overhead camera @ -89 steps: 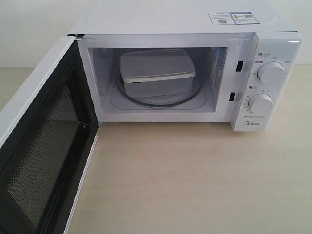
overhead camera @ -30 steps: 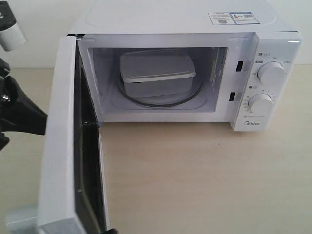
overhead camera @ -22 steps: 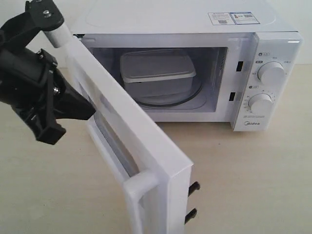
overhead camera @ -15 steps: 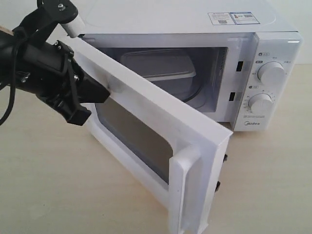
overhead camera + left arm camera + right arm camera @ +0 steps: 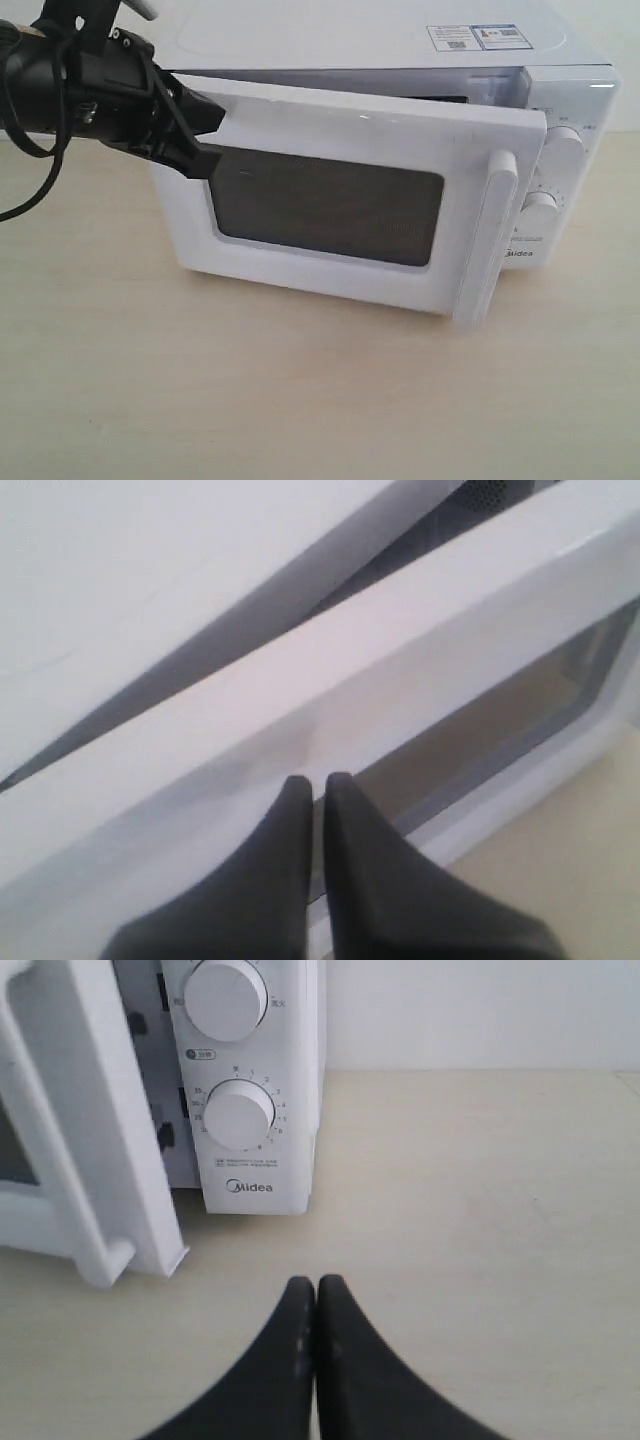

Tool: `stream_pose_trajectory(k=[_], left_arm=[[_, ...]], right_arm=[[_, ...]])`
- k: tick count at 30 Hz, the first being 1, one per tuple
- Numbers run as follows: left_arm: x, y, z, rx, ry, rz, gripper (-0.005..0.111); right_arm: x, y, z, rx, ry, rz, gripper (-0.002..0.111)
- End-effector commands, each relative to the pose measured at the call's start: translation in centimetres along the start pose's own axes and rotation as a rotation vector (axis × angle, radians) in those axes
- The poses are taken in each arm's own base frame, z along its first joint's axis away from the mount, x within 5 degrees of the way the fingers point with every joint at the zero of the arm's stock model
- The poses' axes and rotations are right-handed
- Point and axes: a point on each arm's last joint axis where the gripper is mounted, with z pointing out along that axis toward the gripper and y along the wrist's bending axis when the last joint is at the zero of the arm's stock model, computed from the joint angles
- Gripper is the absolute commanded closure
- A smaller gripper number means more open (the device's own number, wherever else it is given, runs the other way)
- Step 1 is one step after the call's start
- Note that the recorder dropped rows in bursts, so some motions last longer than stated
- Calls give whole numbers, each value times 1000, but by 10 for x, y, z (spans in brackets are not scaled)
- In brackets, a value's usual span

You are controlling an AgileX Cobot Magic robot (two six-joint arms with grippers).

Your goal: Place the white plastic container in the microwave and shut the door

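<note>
Touching the ajar door (image 5: 330,130) of the microwave (image 5: 350,40) with clenched left hand (image 5: 312,780); hanging above the counter (image 5: 480,1210) with right hand (image 5: 316,1285) clenched, empty

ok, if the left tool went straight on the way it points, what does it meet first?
The door: the shut left tool points at its white outer frame by the window corner. It looks at or near contact, but depth is unclear.

left pincer (image 5: 312,782): closed, arm extended | right pincer (image 5: 316,1285): closed, seemingly hovering low
</note>
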Motion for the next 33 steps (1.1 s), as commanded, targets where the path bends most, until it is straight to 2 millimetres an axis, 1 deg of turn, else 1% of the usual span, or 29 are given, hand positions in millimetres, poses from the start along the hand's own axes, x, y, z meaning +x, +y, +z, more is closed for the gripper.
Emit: stream_pose_trajectory(k=[1, 30, 33], left_arm=[[-1, -2, 0, 6, -8, -18, 102], [-3, 0, 0, -11, -19, -18, 102], [-3, 0, 0, -11, -19, -18, 102]], right_arm=[[-1, 0, 0, 4, -9, -5, 108], [-1, 0, 0, 4, -9, -5, 108], [-4, -1, -1, 12, -40, -87, 108]])
